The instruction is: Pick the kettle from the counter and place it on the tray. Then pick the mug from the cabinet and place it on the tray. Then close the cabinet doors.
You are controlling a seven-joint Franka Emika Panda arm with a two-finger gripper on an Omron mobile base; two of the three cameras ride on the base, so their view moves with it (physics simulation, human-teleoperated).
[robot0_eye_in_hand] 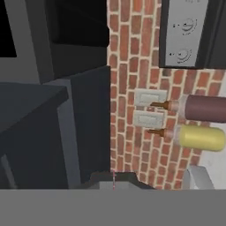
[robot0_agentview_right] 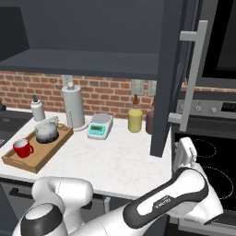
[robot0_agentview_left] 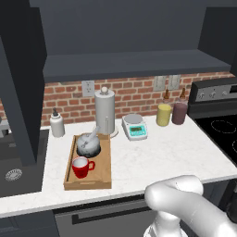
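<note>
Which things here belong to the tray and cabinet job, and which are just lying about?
Job: kettle and mug, both on the tray; open cabinet door; cabinet shelf.
Lying about: paper towel roll, kitchen scale, yellow canister, maroon canister, white bottle.

Open cabinet door (robot0_agentview_right: 168,78) hides the maroon canister (robot0_agentview_right: 150,122).
</note>
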